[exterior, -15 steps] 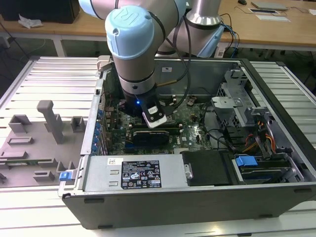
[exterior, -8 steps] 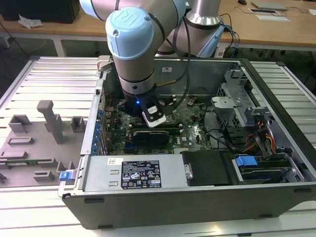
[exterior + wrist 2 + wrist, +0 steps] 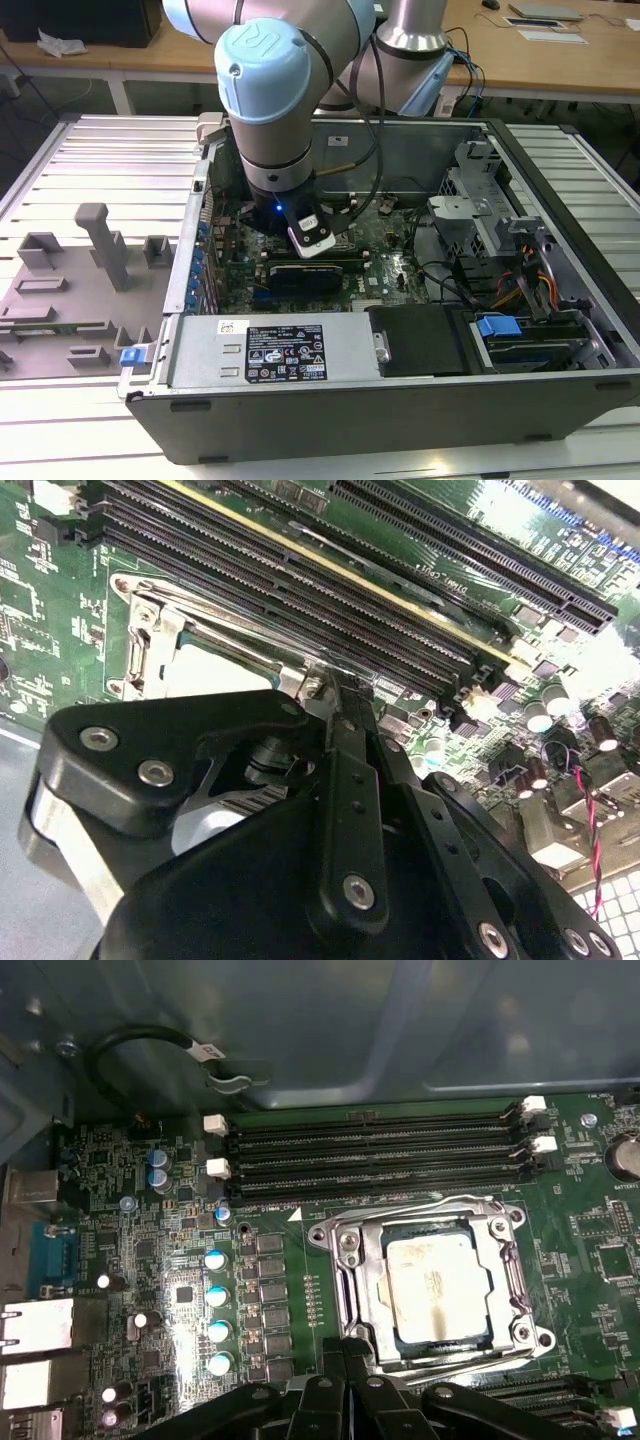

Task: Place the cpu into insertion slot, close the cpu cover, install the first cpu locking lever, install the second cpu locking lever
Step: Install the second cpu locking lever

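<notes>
In the first wrist view the cpu point(image 3: 437, 1285), a pale silver square, lies in the insertion slot point(image 3: 430, 1345) on the green board. The cpu cover point(image 3: 503, 1260), a silver frame, lies flat around it. A thin wire lever point(image 3: 420, 1212) runs along the socket's side next to the memory slots. My gripper point(image 3: 345, 1352) has its black fingers together at the socket's corner. In the second wrist view the gripper point(image 3: 335, 685) touches the metal frame of the cpu cover point(image 3: 150, 630) at that corner. In the exterior view the gripper point(image 3: 300, 245) reaches down into the open computer case.
Long black memory slots point(image 3: 380, 1155) run beside the socket. Capacitors point(image 3: 216, 1295) and rear ports point(image 3: 35, 1325) stand on the other side. The case walls point(image 3: 560, 200), a drive cage point(image 3: 470, 215) and the power supply point(image 3: 270, 350) surround the board. A grey fixture tray point(image 3: 70, 290) lies at the exterior view's left.
</notes>
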{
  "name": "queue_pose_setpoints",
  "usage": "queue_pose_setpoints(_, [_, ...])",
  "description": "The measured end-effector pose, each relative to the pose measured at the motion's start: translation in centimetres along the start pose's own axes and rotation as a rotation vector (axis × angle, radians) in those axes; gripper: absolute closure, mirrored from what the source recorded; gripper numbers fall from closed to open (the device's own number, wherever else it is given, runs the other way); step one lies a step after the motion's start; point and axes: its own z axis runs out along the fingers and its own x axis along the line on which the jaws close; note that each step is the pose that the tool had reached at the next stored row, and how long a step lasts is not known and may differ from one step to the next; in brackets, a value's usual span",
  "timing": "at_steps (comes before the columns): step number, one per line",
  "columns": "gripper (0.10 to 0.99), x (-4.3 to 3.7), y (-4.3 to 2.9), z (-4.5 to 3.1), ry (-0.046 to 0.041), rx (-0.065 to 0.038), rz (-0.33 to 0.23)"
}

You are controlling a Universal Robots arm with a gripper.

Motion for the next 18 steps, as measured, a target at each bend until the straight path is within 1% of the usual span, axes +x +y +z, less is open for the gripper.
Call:
queue_pose_setpoints(2, [0.980,0.00,0.01,-0.02,0.0000,0.000,0.000])
queue_pose_setpoints(3, [0.980,-0.02,0.05,-0.17,-0.0003,0.000,0.000])
queue_pose_setpoints(6, [0.980,-0.11,0.34,-1.21,-0.0001,0.000,0.000])
queue_pose_setpoints(8, [0.980,-0.20,0.58,-2.10,-0.0003,0.003,0.000])
queue_pose_setpoints(9, [0.980,-0.24,0.71,-2.58,-0.0007,0.009,-0.001])
queue_pose_setpoints(10, [0.980,-0.27,0.79,-2.88,-0.0013,0.014,-0.001])
queue_pose_setpoints(11, [0.980,-0.65,1.02,-3.60,-0.0042,0.040,-0.002])
queue_pose_setpoints(12, [0.980,-1.40,1.09,-3.53,-0.0045,0.042,0.000])
queue_pose_setpoints(14, [0.980,-2.03,1.14,-3.46,-0.0046,0.042,0.001])
queue_pose_setpoints(15, [0.980,-2.60,1.19,-3.40,-0.0046,0.043,0.002])
queue_pose_setpoints(16, [0.980,-2.91,1.21,-3.37,-0.0047,0.044,0.002])
queue_pose_setpoints(18, [0.980,-3.56,1.27,-3.30,-0.0049,0.048,0.003])
